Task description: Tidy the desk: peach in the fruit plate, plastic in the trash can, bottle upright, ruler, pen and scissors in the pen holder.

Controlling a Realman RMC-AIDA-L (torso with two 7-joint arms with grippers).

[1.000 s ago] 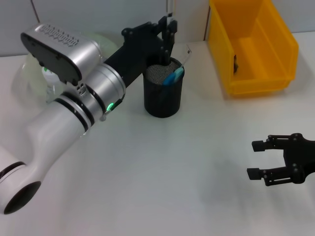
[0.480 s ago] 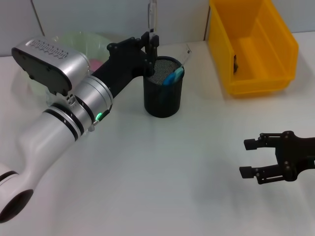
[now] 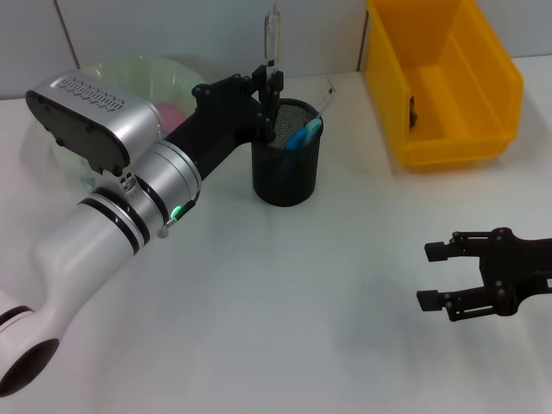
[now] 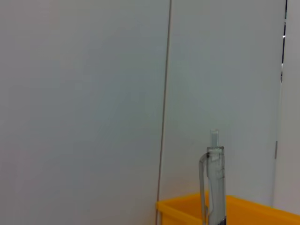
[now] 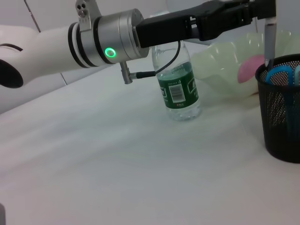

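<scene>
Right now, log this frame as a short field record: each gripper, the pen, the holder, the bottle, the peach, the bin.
left gripper: over the pen holder's rim, shut on the pen
pen: upright, lower end hidden at the holder's mouth
pen holder: black mesh, blue-handled scissors inside
bottle: standing upright
peach: pink, in the fruit plate
yellow bin: small dark item inside
right gripper: open, low over the table, away from everything

No legible text anywhere; only an unreadable barcode on the bottle's green label (image 5: pixel 178 89).
</scene>
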